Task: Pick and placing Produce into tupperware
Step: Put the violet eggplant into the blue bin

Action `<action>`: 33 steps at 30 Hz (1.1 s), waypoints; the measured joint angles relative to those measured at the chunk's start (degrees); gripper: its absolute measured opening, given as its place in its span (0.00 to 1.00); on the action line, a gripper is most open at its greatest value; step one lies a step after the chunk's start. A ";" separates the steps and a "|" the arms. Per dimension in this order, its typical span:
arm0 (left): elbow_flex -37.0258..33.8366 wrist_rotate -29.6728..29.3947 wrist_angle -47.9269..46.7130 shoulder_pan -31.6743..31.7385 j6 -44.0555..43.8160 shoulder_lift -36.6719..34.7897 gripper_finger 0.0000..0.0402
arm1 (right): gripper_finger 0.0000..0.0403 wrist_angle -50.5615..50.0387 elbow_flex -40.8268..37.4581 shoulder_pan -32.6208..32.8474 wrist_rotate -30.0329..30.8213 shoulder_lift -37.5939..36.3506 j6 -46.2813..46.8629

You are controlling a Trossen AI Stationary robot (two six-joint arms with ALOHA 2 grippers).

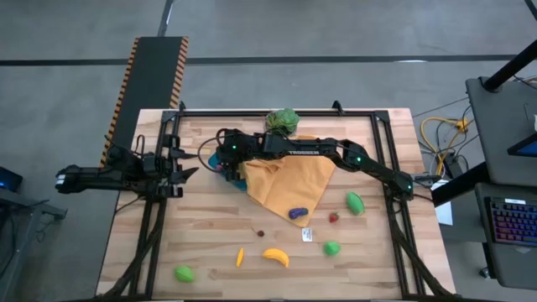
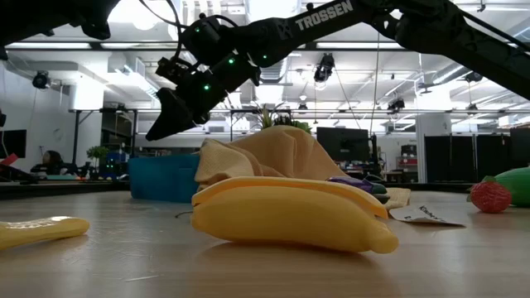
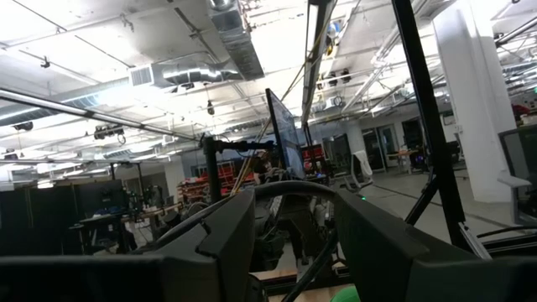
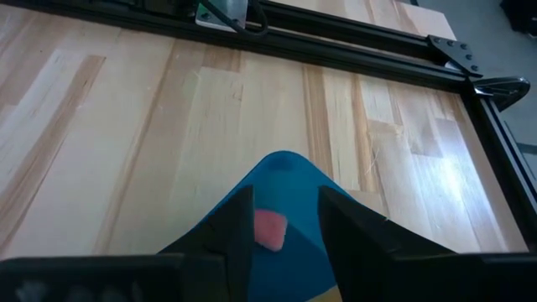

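Now the right gripper [image 4: 285,231] hangs over the blue-teal tupperware [image 4: 289,180], fingers parted with a clear gap between them and nothing clamped; through that gap the right wrist view shows a small pinkish-red piece [image 4: 268,228] lying inside the container. From above, that gripper [image 1: 225,156] sits at the far left end of the right arm's long reach across the table [image 1: 210,226], right beside the orange-yellow cloth [image 1: 289,184], which is bunched up against the container. The low view has the tupperware [image 2: 161,178] standing on the table behind the cloth's folds, its inside hidden by its wall. Out from there, a purple piece [image 1: 297,213] rests on the cloth's near corner, with a tiny red one [image 1: 334,218] and an oval green one [image 1: 355,202] off to the right. Nearer the front edge lie a round green piece [image 1: 332,247], the yellow banana [image 1: 275,257], a small orange-yellow piece [image 1: 240,256], a tiny brown one [image 1: 261,233] and another green piece [image 1: 184,273]. A leafy plant [image 1: 284,120] stands at the back. The left gripper [image 1: 186,173] waits at the table's left edge, fingers apart and empty.
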 joint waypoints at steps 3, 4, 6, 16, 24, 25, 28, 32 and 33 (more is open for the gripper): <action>0.00 0.02 -0.02 0.00 0.00 -0.04 0.38 | 0.30 0.06 0.00 0.00 -0.01 0.00 0.02; 0.00 0.00 0.00 0.00 0.00 -0.04 0.38 | 0.30 0.06 0.00 0.00 -0.01 0.00 0.00; 0.00 0.02 -0.02 0.00 0.00 0.07 0.38 | 0.29 0.14 0.00 0.00 -0.01 0.00 0.03; -0.02 -0.02 -2.75 -0.02 -0.02 -0.07 0.38 | 0.27 -11.85 -0.02 0.02 -8.23 -6.01 0.02; -0.02 -0.04 -3.50 0.02 -1.55 -0.17 0.38 | 0.27 -19.25 -2.19 0.94 -17.75 -13.47 0.98; -0.02 -0.04 -3.52 0.02 -1.55 -0.17 0.38 | 0.27 -20.22 -2.87 1.16 -17.85 -14.61 0.78; -0.02 -0.03 -3.49 0.02 -1.55 -0.12 0.38 | 0.26 -21.39 -7.19 1.63 -17.85 -19.30 0.48; -0.02 -0.02 -3.50 0.02 -1.49 -0.07 0.38 | 0.25 -19.15 -16.25 2.37 -17.35 -27.63 1.52; -0.02 -0.04 -3.51 0.02 -1.51 -0.07 0.38 | 0.25 -17.80 -18.89 2.56 -16.96 -30.05 2.35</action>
